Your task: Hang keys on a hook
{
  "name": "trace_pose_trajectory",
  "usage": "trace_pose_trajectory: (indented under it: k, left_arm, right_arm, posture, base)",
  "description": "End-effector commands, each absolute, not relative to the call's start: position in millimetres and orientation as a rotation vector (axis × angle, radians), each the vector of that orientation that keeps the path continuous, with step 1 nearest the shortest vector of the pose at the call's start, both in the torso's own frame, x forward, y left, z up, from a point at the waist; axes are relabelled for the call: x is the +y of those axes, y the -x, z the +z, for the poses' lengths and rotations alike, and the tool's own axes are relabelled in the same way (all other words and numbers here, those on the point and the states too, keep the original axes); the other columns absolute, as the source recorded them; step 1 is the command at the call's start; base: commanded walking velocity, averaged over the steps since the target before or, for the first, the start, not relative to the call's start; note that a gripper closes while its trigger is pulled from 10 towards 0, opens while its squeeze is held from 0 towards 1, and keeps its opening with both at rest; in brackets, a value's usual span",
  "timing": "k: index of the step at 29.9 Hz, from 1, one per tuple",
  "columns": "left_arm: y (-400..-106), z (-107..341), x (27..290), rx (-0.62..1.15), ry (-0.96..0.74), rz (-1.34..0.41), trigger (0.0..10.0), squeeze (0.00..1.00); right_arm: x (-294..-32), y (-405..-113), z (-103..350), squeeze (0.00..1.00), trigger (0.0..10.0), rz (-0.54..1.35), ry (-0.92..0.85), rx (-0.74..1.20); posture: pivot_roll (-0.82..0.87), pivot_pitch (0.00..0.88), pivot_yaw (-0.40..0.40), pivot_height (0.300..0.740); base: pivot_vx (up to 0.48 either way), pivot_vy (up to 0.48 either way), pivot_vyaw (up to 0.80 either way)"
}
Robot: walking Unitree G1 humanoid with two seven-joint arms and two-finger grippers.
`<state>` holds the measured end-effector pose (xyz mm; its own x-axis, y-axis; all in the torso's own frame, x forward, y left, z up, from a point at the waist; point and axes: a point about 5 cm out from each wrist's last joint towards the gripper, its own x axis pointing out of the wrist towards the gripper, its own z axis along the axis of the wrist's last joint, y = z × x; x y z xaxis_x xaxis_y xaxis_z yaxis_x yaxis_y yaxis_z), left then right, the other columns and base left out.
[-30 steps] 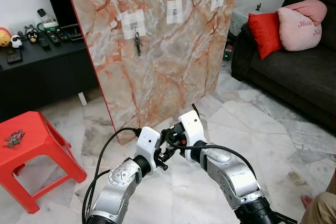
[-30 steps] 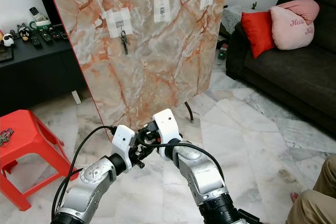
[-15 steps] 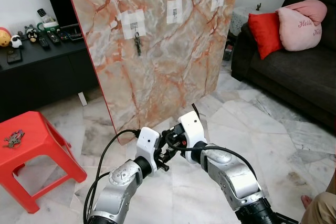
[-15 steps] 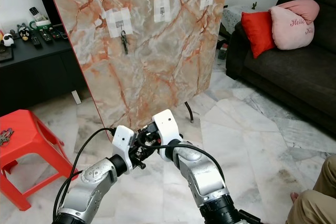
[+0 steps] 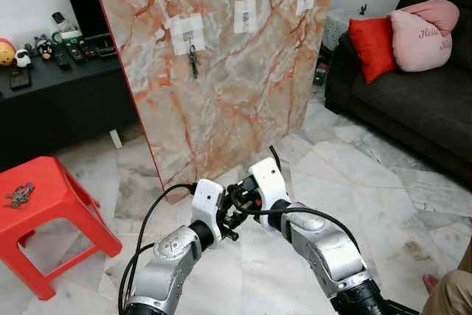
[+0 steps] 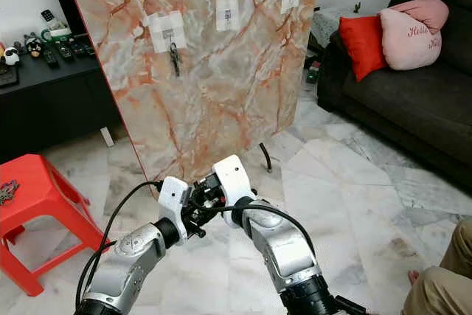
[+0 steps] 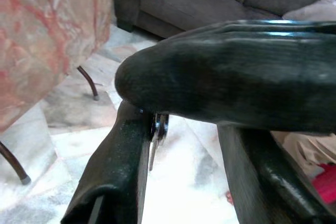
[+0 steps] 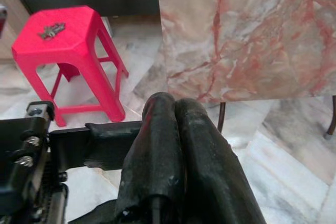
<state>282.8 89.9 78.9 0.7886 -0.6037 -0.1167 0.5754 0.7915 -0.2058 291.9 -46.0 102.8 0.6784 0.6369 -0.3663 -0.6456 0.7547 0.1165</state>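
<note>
Marble-patterned board point(image 5: 221, 71) is standing upright on the tiled floor, carrying three taped hooks; one set of keys point(image 5: 193, 60) is hanging from the leftmost hook point(image 5: 188, 35). Another bunch of keys point(image 5: 18, 195) is lying on a red stool point(image 5: 44, 212) to the left. Low in front, the left gripper point(image 5: 228, 223) and right gripper point(image 5: 237, 198) are meeting, the right's fingers point(image 8: 178, 150) pressing together, the left's fingers point(image 7: 121, 182) spreading around them.

Pink cushion point(image 5: 422, 33) with cursive "Hello", remainder of the lettering illegible.
</note>
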Motion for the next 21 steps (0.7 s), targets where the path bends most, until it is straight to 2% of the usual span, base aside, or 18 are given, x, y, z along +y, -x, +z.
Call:
trace_pose_trajectory:
  k: [1, 7, 21]
  left_arm:
    - [-290.1, 95.4, 92.3, 0.087, 0.189, -0.604, 8.8, 0.0]
    - [-289.4, 92.7, 94.4, 0.086, 0.204, -0.581, 8.8, 0.0]
    - [-292.1, 93.2, 100.5, 0.073, 0.257, -0.525, 8.4, 0.0]
  right_arm:
    - [-45.3, -288.8, 101.6, 0.0, 10.0, 0.724, 0.0, 0.416]
    - [-47.3, -292.2, 107.0, 0.0, 10.0, 0.698, -0.039, 0.394]
    - [-51.9, -285.2, 99.3, 0.0, 10.0, 0.707, -0.009, 0.432]
  posture:
    - [-0.02, 0.0, -0.039, 0.74]
    - [-0.02, 0.0, -0.041, 0.74]
    - [-0.02, 0.0, -0.042, 0.74]
  base:
    - [0.0, 0.0, 0.0]
    - [0.0, 0.0, 0.0]
    - [0.0, 0.0, 0.0]
